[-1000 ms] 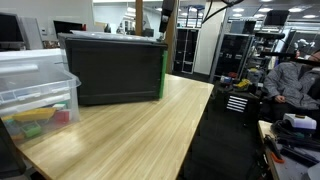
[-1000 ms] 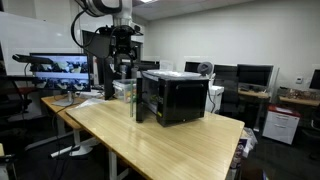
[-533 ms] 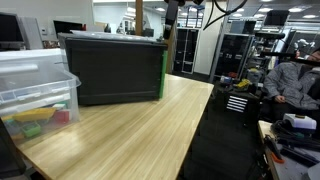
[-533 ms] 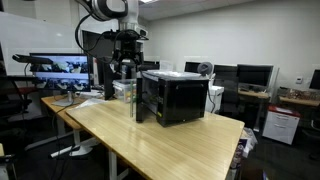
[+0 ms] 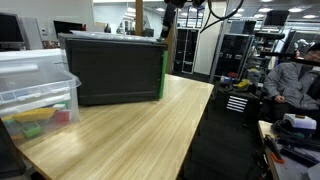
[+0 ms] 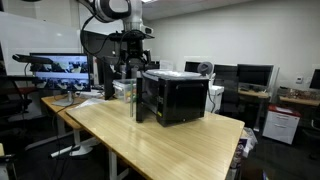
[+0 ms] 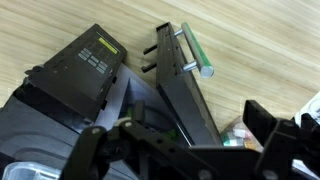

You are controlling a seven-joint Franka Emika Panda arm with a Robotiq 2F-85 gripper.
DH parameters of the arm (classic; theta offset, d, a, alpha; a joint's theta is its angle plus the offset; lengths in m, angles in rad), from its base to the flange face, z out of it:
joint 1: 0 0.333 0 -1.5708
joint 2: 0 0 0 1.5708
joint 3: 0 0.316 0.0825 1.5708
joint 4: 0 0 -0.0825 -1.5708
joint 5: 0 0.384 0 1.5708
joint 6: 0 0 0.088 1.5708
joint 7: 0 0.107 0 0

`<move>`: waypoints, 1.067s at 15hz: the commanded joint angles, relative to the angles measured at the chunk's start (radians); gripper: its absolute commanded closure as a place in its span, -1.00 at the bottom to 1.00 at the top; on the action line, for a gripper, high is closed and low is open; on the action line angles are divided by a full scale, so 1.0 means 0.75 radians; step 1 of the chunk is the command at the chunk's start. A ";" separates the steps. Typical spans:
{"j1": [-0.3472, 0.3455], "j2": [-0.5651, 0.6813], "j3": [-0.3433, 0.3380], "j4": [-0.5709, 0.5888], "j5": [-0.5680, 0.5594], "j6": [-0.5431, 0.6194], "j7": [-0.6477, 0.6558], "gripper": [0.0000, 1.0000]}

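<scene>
Compared with one second earlier, the end effector [image 6: 130,66] has shifted sideways and now hangs above the black box-shaped oven [image 6: 172,98], which stands on the light wooden worktop [image 6: 150,145]. Its jaws stand fully apart and hold nothing. In the wrist view the oven door's green bar handle [image 7: 190,50] lies ahead of the fingers, clearly apart from them.

Open office lab; wooden table [image 6: 150,140]; monitors [image 6: 255,75]; white wall [image 6: 230,35]; dark shelving [image 5: 235,55].
</scene>
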 commanded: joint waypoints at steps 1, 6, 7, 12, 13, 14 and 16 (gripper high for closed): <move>-0.020 0.057 0.004 0.016 0.008 0.077 -0.064 -1.00; -0.047 0.128 0.007 0.040 -0.010 0.120 -0.110 -1.00; -0.055 0.129 0.005 0.049 -0.012 0.122 -0.113 -1.00; -0.083 0.105 0.001 0.142 -0.020 0.084 -0.081 -1.00; -0.085 0.102 0.001 0.161 -0.014 0.092 -0.077 -1.00; -0.086 0.104 0.002 0.174 -0.010 0.101 -0.081 -1.00; -0.084 0.111 0.002 0.193 -0.020 0.119 -0.079 -1.00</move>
